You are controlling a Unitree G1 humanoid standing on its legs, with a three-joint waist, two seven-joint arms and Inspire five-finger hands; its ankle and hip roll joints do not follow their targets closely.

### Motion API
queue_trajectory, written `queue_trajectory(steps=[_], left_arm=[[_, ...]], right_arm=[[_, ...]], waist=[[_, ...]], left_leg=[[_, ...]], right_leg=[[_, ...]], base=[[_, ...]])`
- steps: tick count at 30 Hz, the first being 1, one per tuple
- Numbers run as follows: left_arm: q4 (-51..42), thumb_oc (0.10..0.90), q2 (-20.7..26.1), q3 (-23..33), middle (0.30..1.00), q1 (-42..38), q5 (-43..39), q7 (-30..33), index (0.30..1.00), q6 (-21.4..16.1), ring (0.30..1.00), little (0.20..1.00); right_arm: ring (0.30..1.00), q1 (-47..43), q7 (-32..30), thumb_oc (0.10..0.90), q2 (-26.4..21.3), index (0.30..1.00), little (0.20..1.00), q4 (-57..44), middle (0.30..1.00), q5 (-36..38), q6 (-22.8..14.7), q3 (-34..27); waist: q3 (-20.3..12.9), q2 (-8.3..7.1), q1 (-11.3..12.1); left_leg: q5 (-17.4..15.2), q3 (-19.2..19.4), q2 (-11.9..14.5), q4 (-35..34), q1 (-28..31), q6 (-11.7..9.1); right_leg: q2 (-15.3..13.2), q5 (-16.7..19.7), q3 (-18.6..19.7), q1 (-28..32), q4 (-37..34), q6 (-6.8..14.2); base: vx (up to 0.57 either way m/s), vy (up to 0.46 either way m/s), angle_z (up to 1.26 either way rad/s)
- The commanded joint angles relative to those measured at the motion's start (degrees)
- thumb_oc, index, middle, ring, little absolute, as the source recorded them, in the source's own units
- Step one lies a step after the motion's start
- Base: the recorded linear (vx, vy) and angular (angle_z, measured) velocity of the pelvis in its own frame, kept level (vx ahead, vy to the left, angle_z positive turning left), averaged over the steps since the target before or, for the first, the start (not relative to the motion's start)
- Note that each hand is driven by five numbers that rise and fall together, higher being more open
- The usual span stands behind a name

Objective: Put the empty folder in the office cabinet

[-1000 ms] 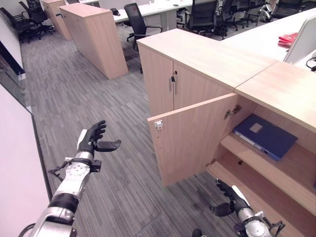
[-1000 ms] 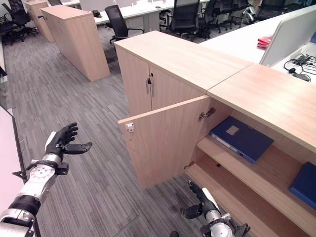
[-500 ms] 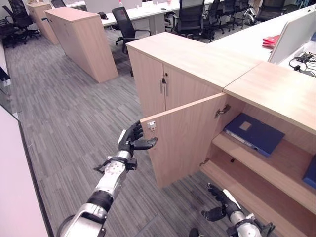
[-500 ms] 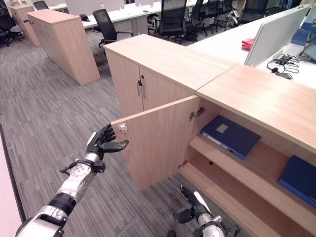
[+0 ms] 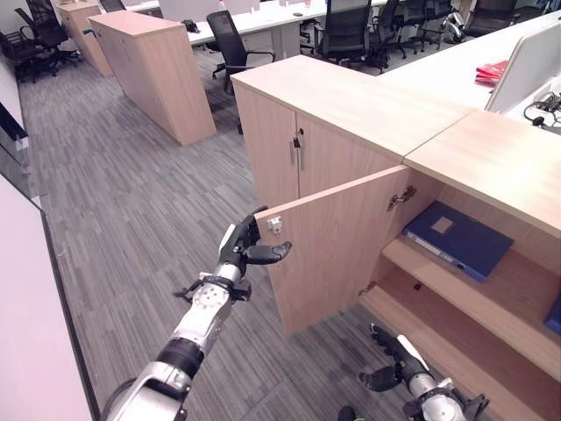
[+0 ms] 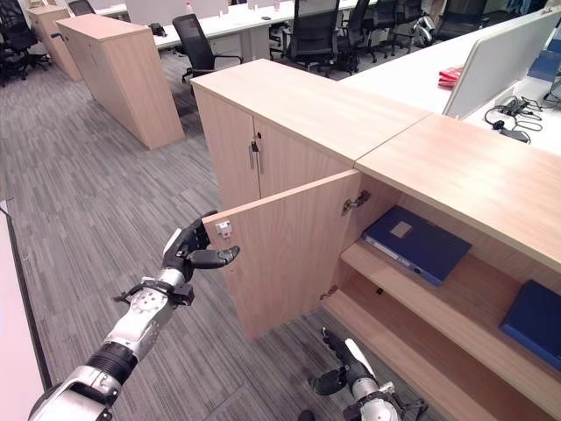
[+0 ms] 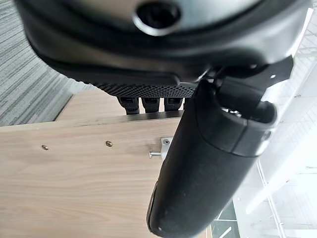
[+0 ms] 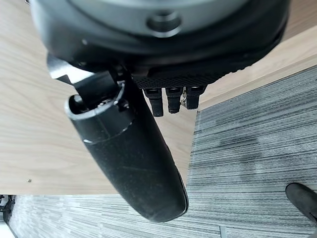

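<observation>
Reaching for the open cabinet door (image 5: 337, 241), folder (image 5: 458, 239) already shelved.
Left hand (image 5: 245, 249) loose-fingered at the door's edge to swing it; right hand (image 5: 392, 355) low, relaxed, empty.

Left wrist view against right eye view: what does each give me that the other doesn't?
Left wrist view: the left hand close at the open cabinet door's free edge, beside two small screws. Right eye view: two blue folders lying on the cabinet shelf, and the right hand low by the cabinet's foot. Both: the left hand, the door and its latch.
</observation>
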Motion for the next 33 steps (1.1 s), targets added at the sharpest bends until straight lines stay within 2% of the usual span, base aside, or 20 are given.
queue_trajectory(steps=[1,2,3,4,5,7,11,12,13,15,16,17,18,19,20,25,26,28,31,33], left_arm=[[-3.92,0.800,1.95,0.95,0.900,-5.70,1.30,-3.42,0.900,-5.34,0.900,0.900],[-6.04,0.800,3.29,2.66,0.900,-1.73,0.42,-3.65,0.900,-5.31,0.900,0.900],[-7.40,0.800,3.69,3.55,0.900,1.24,-0.04,-3.98,0.900,-5.35,0.900,0.900],[-7.43,0.800,3.73,3.57,0.900,1.26,-0.04,-3.98,0.900,-5.33,0.900,0.900],[-10.82,0.800,2.76,4.69,0.900,6.95,-0.93,-4.93,0.900,-5.41,0.900,0.900],[-11.62,0.800,2.14,5.23,0.900,9.62,-2.83,-5.91,0.900,-5.40,0.900,0.900],[-15.57,0.800,0.09,4.69,0.900,16.13,-1.52,-7.76,0.900,-4.37,0.900,0.900],[-16.90,0.800,-0.44,3.83,0.900,18.44,-1.65,-8.80,0.900,-4.05,0.900,0.900],[-16.90,0.800,-0.44,3.83,0.900,18.44,-1.65,-8.80,0.900,-4.05,0.900,0.900],[-17.78,0.800,-0.62,3.74,0.900,20.26,-1.42,-9.54,0.900,-3.60,0.900,0.900],[-18.20,0.800,-0.55,3.91,0.900,20.79,-2.07,-9.73,0.900,-3.19,0.900,0.900],[-18.17,0.800,-0.55,3.89,0.900,20.74,-2.09,-9.75,0.900,-3.20,0.900,0.900],[-19.29,0.800,0.55,3.56,0.900,21.45,-2.38,-10.32,0.900,-2.67,0.900,0.900],[-19.31,0.800,0.59,3.59,0.900,21.45,-2.38,-10.32,0.900,-2.65,0.900,0.900],[-20.26,0.800,1.35,3.83,0.900,22.72,-2.61,-11.27,0.900,-2.00,0.900,0.900],[-22.76,0.800,1.66,5.17,0.900,27.33,-2.98,-12.75,0.900,-1.37,0.900,0.900],[-23.60,0.800,1.22,5.42,0.900,28.26,-3.56,-13.55,0.900,-0.87,0.900,0.900],[-24.68,0.800,0.88,5.53,0.900,28.91,-3.89,-13.72,0.900,-0.63,0.900,0.900],[-25.86,0.800,0.38,5.19,0.900,29.14,-3.97,-13.82,0.900,-0.39,0.900,0.900],[-25.83,0.800,-0.52,4.50,0.900,28.11,-3.74,-13.39,0.900,-0.75,0.900,0.900]], right_arm=[[0.900,-6.64,-2.24,0.800,-2.71,0.900,0.900,-0.47,0.900,0.60,-3.82,-1.91],[0.900,-9.88,-2.98,0.800,-3.19,0.900,0.900,1.66,0.900,1.10,-3.45,-1.26],[0.900,-11.40,-3.58,0.800,-3.12,0.900,0.900,3.01,0.900,1.87,-3.09,-1.52],[0.900,-11.43,-3.59,0.800,-3.09,0.900,0.900,3.03,0.900,1.87,-3.10,-1.49],[0.900,-12.94,-3.98,0.800,-2.89,0.900,0.900,4.71,0.900,2.20,-2.65,-2.53],[0.900,-13.60,-4.48,0.800,-2.97,0.900,0.900,5.27,0.900,2.37,-2.35,-3.31],[0.900,-13.29,-5.25,0.800,-3.14,0.900,0.900,5.79,0.900,1.79,-1.66,-6.52],[0.900,-13.99,-6.06,0.800,-2.77,0.900,0.900,5.65,0.900,1.86,-1.48,-7.79],[0.900,-13.99,-6.06,0.800,-2.77,0.900,0.900,5.64,0.900,1.86,-1.48,-7.80],[0.900,-13.94,-6.79,0.800,-2.17,0.900,0.900,4.05,0.900,1.87,-1.45,-9.63],[0.900,-15.04,-8.04,0.800,-1.27,0.900,0.900,3.98,0.900,1.78,-1.45,-10.83],[0.900,-15.06,-8.05,0.800,-1.26,0.900,0.900,3.99,0.900,1.77,-1.45,-10.87],[0.900,-16.29,-9.17,0.800,-0.52,0.900,0.900,3.66,0.900,2.21,-1.46,-11.29],[0.900,-16.31,-9.17,0.800,-0.48,0.900,0.900,3.65,0.900,2.21,-1.45,-11.28],[0.900,-16.61,-9.69,0.800,0.07,0.900,0.900,3.73,0.900,2.82,-1.95,-11.33],[0.900,-16.04,-8.98,0.800,0.78,0.900,0.900,4.09,0.900,2.89,-2.07,-11.24],[0.900,-16.29,-9.00,0.800,1.30,0.900,0.900,4.75,0.900,2.89,-1.90,-11.05],[0.900,-16.37,-8.93,0.800,1.77,0.900,0.900,4.63,0.900,2.86,-1.65,-10.78],[0.900,-15.24,-8.33,0.800,2.24,0.900,0.900,4.12,0.900,2.77,-1.55,-9.58],[0.900,-13.73,-6.94,0.800,2.31,0.900,0.900,3.52,0.900,2.85,-1.59,-7.77]], waist=[[1.03,0.20,0.36],[2.17,-0.24,2.55],[2.13,-0.59,4.35],[1.95,-0.68,4.31],[2.16,-0.92,6.09],[2.12,-0.80,6.17],[1.30,0.83,5.24],[1.25,1.32,4.95],[1.24,1.32,5.00],[1.67,1.25,4.42],[2.72,1.41,5.19],[2.72,1.47,5.33],[3.62,2.62,7.08],[3.48,2.48,6.90],[3.49,2.59,8.36],[2.31,2.46,10.39],[1.67,2.37,11.77],[1.29,2.17,12.27],[0.88,1.82,11.41],[0.67,1.59,9.52]], left_leg=[[-4.39,-1.41,5.53,9.25,-1.40,-6.70],[-3.48,-4.57,5.09,14.18,-3.07,-7.18],[-4.96,-9.09,2.76,14.29,-4.25,-6.47],[-4.80,-9.10,2.64,14.23,-4.47,-6.42],[-8.07,-17.72,-0.90,13.31,-5.87,-5.09],[-8.64,-19.61,-1.50,12.03,-5.20,-4.98],[-9.03,-17.61,-1.83,7.25,-2.67,-2.96],[-8.35,-15.28,-2.09,4.14,-1.61,-1.92],[-8.35,-15.24,-2.08,4.12,-1.59,-1.92],[-7.39,-12.28,-2.59,1.68,-1.26,-0.94],[-6.36,-9.47,-2.20,0.79,-2.06,-0.61],[-6.45,-9.36,-2.12,0.78,-2.03,-0.63],[-5.94,-5.89,-0.78,0.87,-3.24,-0.64],[-5.76,-6.06,-0.93,0.93,-3.56,-0.60],[-5.69,-1.88,0.08,1.80,-3.83,-0.61],[-5.85,2.36,0.56,1.73,-3.50,-0.48],[-5.37,5.05,0.73,1.88,-4.06,-0.88],[-5.34,6.81,1.05,1.58,-3.76,-1.28],[-4.49,8.75,3.04,2.42,-3.66,-2.49],[-2.63,9.27,5.78,2.23,-3.02,-4.29]], right_leg=[[-2.07,-7.70,2.51,3.23,1.26,4.46],[-1.20,-7.45,5.09,2.58,1.21,4.26],[-1.11,-7.32,6.72,1.48,1.45,4.37],[-1.23,-7.27,6.72,1.23,1.49,4.40],[-0.93,-7.42,9.89,0.25,2.36,4.47],[-1.18,-7.35,11.38,-0.66,3.20,4.88],[-1.48,-5.15,16.06,-3.58,4.49,6.18],[-2.16,-2.59,18.08,-6.31,4.63,7.76],[-2.15,-2.59,18.13,-6.34,4.64,7.76],[-3.16,-0.19,19.69,-8.89,4.29,9.71],[-4.90,1.46,16.57,-11.72,5.02,10.72],[-4.80,1.34,16.67,-11.84,5.21,10.70],[-7.93,-1.95,4.41,-11.05,7.63,8.97],[-8.11,-1.86,4.27,-11.23,7.60,8.97],[-10.94,-4.02,-3.73,-7.69,9.71,7.96],[-14.44,-5.16,-4.95,-2.20,13.52,9.74],[-16.02,-3.39,-8.82,-0.11,12.83,10.94],[-16.23,-3.05,-10.87,0.41,11.29,11.16],[-14.41,-3.84,-9.91,0.98,7.22,10.65],[-10.87,-4.85,-7.19,2.17,3.51,9.57]], base=[[-0.12,-0.026,-0.12],[-0.12,0.003,-0.35],[-0.10,0.016,-0.92],[-0.05,0.030,-1.92],[-0.02,0.017,-1.99],[-0.06,0.133,-1.31],[-0.09,0.226,-1.06],[-0.12,0.148,-1.00],[-0.21,0.207,-0.85],[-0.24,0.075,-0.80],[-0.24,-0.005,-0.94],[-0.35,-0.068,-0.91],[-0.18,-0.028,-0.86],[-0.28,-0.113,-1.10],[-0.10,-0.085,-1.10],[-0.08,-0.140,-0.82],[-0.07,-0.099,-0.68],[-0.06,-0.204,-0.91],[0.02,-0.258,-0.74],[0.08,-0.441,-0.44]])
